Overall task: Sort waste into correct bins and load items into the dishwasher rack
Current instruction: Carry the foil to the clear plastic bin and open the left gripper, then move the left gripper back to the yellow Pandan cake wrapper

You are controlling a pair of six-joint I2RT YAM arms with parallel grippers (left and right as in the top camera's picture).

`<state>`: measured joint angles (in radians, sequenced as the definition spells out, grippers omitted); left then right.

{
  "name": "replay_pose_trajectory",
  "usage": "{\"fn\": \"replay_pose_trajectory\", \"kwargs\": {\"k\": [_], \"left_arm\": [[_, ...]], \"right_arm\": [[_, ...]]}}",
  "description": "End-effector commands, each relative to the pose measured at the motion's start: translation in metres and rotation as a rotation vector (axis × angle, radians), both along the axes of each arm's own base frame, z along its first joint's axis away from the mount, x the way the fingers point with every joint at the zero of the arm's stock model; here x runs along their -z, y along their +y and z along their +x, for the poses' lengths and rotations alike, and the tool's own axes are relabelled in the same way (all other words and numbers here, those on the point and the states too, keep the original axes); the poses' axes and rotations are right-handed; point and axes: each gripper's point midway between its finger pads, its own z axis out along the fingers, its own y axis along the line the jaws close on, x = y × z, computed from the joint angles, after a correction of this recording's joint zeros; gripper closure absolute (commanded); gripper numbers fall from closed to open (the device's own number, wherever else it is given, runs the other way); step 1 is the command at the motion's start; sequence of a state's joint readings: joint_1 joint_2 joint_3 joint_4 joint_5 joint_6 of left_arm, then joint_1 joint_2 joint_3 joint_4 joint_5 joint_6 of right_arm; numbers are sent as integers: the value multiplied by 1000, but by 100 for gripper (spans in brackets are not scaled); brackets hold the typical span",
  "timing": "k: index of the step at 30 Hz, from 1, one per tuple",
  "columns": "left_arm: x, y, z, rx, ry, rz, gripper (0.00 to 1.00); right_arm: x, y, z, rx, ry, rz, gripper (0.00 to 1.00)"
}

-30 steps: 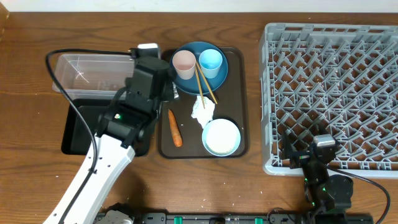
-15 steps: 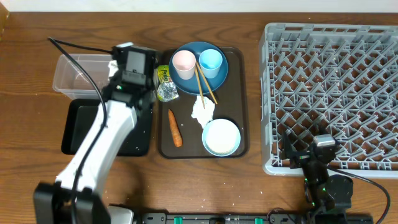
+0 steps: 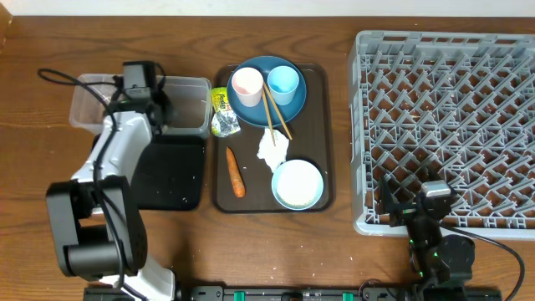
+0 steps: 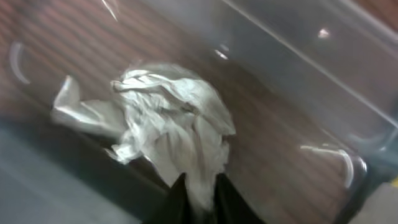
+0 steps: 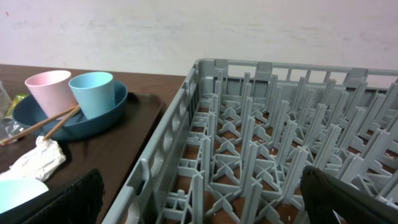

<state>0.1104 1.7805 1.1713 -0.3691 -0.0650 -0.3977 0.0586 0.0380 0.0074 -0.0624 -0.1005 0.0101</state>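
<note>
Left arm has swung leftward off the brown serving tray (image 3: 313, 125). The left claw (image 3: 159, 104) now hangs inside the clear tub (image 3: 194, 82); the right arm has not moved. Overhead: the black tray (image 3: 180, 176) lies just behind the claw, toward the robot, and looks to touch the tub. The foil (image 3: 224, 124) and wrapper (image 3: 220, 99) lie just right of the claw, past the tub wall. The carrot (image 3: 236, 171) and a second paper wad (image 3: 272, 149) are farther right, then the blue plate (image 3: 294, 107) and white bowl (image 3: 298, 184). The rack (image 3: 451, 109) is well off right. The tub rim hems the claw front and back; free room is straight up. Left wrist: the crumpled white paper (image 4: 180, 118) rests on the tub floor directly ahead of the fingertips (image 4: 179, 198), its tail running between them. The jaws are nearly closed, apparently pinching that tail. Judged a drop-off, release not yet made. The clear wall runs ahead and to the right, with spare floor around the wad. Right wrist: the right claw (image 5: 200, 186) is spread wide and empty, parked at the rack's near edge, clear of the sorting. The pink cup (image 5: 48, 87) and blue cup (image 5: 93, 92) stand well ahead to its left.
</note>
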Motion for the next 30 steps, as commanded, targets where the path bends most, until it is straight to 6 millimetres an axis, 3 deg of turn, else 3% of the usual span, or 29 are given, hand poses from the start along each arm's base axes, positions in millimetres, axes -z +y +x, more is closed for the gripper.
{"fn": "replay_pose_trajectory", "kwargs": {"k": [1,5,10,15,20,30], "left_arm": [[2,-8,2,23,-12,-115,78],[-6,-11,4,40,-43,-181,60],[-34,-12,6,60,-114,-186,41],[-75,-21,1,116,-196,-188,38],[-101,-39,-9,177,-232,-217,38],[-91,-92,-38,297,-106,-245,38]], "right_arm": [[0,1,0,-8,-4,-11,1],[0,2,0,-8,-4,-11,1],[0,1,0,-7,-4,-11,1],[0,1,0,-8,-4,-11,1],[0,2,0,-8,-4,-11,1],[0,1,0,-7,-4,-11,1]]}}
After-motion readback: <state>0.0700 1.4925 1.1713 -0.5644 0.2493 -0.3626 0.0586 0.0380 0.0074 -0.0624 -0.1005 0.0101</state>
